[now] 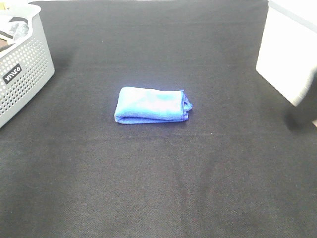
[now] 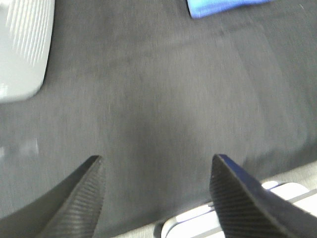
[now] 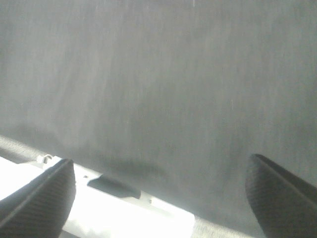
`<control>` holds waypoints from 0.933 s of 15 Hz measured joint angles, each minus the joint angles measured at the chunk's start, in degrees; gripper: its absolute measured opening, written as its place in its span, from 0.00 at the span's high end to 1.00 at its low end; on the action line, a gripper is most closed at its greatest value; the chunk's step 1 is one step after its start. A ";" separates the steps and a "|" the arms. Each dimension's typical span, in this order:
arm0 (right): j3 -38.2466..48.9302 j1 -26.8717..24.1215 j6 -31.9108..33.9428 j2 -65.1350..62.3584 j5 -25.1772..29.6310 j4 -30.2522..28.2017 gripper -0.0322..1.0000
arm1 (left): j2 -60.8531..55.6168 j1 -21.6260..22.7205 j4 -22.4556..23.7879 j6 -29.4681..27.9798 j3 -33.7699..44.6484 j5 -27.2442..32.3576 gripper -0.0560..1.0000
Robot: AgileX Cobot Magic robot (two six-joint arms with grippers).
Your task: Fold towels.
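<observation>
The royal-blue towel (image 1: 151, 105) lies folded into a small thick rectangle in the middle of the black table cloth, its layered hems at its right end. A corner of it shows in the left wrist view (image 2: 223, 7), well ahead of my left gripper (image 2: 156, 158), which is open and empty over bare cloth near the table's front edge. My right gripper (image 3: 161, 161) is open and empty, also over bare cloth near a table edge. No towel shows in the right wrist view.
A perforated grey basket (image 1: 25, 74) holding light cloth stands at the far left; it also shows in the left wrist view (image 2: 25, 49). A white box (image 1: 287, 54) stands at the back right, with a dark blurred arm part (image 1: 302, 111) below it.
</observation>
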 joint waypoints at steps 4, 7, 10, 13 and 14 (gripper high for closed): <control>10.49 0.00 0.00 -16.50 0.06 -2.01 0.12 | -23.84 0.00 0.00 0.00 12.72 0.17 0.38; 15.53 0.00 0.00 -29.56 0.17 -5.33 0.12 | -36.55 0.00 0.00 0.40 18.91 0.17 0.38; 18.79 0.00 0.00 -40.39 0.17 -9.05 0.12 | -41.31 0.00 -0.46 2.98 22.57 -1.32 0.38; 20.86 0.00 -1.09 -46.18 -0.46 -9.05 0.12 | -41.31 0.00 -1.32 5.44 23.26 -5.67 0.38; 21.03 0.00 -1.26 -47.15 -0.74 -8.94 0.12 | -41.31 0.00 -1.43 5.73 23.95 -6.99 0.38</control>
